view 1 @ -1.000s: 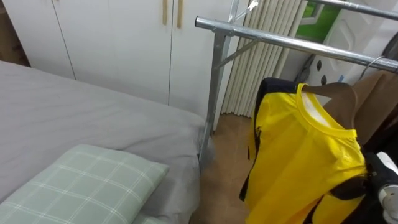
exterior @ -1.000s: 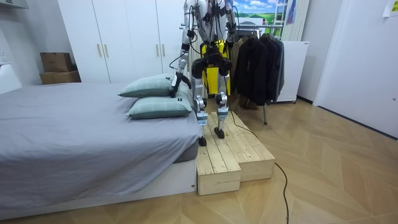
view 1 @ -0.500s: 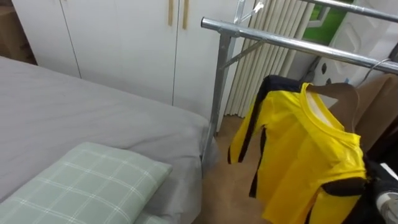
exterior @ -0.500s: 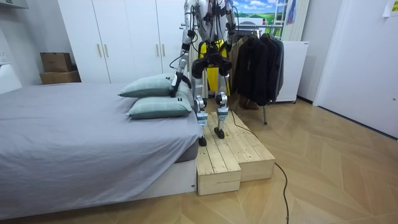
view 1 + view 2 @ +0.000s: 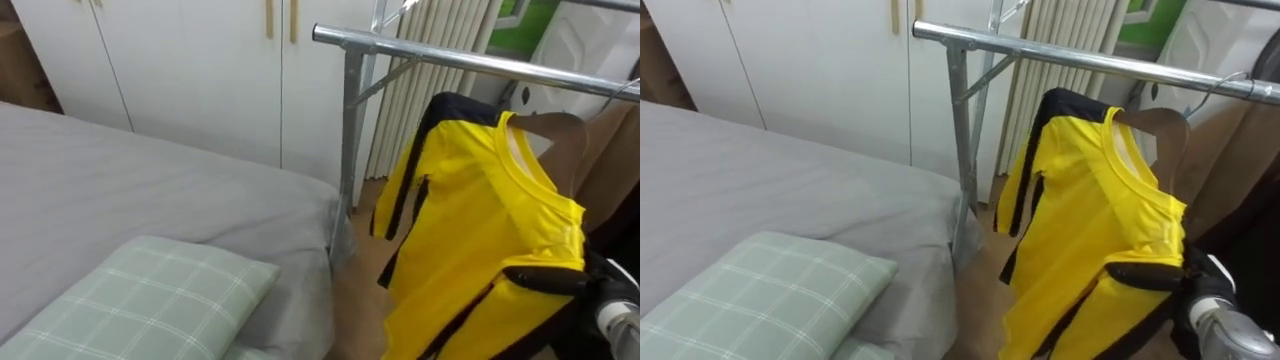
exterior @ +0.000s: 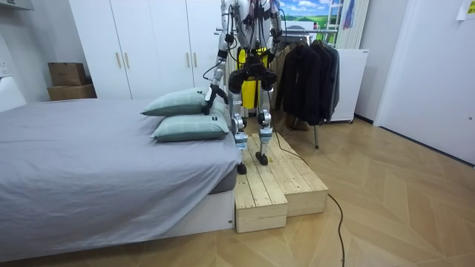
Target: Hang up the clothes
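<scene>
Yellow shirt (image 5: 480,230) is riding higher vs 1 s ago: collar & wooden hanger (image 5: 1160,125) are now sitting just under the rail (image 5: 440,58), where before they were hanging clearly lower. The black-trimmed sleeve is swinging out toward the rail's upright post, same as 0.5 s ago. The hanger's wire hook is showing right at the rail, well along from its open end, but can't tell if it's over the bar yet.

R hand (image 5: 1202,285) is staying well below the rail, at the shirt's near shoulder w/ the dark trim. Its fingers are hiding in cloth, so can't tell if it's gripping. L hand (image 6: 215,95) is hanging low, away from the rail on the bed (image 5: 150,190) side, too small to read its fingers. Robot is standing on the wooden platform (image 6: 274,185), facing the rail.

For the task, imo: the lift is nearly done and the hook-on is what's remaining. The hook needs to go over the bar beside the brown garment (image 5: 610,170) already hanging there.
</scene>
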Motion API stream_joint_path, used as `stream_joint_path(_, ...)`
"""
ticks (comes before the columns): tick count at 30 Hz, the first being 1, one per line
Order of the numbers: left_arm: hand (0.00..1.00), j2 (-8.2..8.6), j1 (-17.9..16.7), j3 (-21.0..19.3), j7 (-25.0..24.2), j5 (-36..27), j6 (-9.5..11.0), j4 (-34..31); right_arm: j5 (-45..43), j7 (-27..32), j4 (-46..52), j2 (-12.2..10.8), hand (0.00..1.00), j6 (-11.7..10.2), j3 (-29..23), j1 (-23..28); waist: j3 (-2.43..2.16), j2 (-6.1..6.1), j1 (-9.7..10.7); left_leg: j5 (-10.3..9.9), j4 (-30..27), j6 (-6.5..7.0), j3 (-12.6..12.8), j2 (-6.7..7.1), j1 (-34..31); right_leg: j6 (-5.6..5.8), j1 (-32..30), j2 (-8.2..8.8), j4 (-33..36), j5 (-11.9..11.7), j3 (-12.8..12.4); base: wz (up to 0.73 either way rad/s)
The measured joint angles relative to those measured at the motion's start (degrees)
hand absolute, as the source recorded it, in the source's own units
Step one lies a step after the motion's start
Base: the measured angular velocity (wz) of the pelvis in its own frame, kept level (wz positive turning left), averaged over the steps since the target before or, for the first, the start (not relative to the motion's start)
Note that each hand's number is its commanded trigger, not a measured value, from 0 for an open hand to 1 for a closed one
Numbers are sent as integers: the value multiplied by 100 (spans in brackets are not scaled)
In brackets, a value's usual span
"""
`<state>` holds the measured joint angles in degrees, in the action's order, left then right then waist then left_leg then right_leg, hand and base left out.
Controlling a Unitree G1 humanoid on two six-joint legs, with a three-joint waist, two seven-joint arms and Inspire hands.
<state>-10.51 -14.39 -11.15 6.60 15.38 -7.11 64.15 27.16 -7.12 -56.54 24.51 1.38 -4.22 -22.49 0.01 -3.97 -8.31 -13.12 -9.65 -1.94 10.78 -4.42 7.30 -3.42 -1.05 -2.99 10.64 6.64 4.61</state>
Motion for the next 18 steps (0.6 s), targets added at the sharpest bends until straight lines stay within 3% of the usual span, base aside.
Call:
stream_joint_path(10, 0, -4, -67, -1, -9, -22, 6, 7, 68, -248, 48, 1, 0, 1, 0, 22, -8, -14, 33, 0, -13, 0, 10, 0, 15, 0, 8, -3, 4, 0, -5, 0)
stream_joint_path(18, 0, -5, -64, -98, -52, -19, 8, 5, 1003, -576, 39, -4, 0, 189, 29, 88, -5, -27, 12, 0, -10, 0, 3, -2, 27, 0, 60, 0, -7, 0, 3, 2)
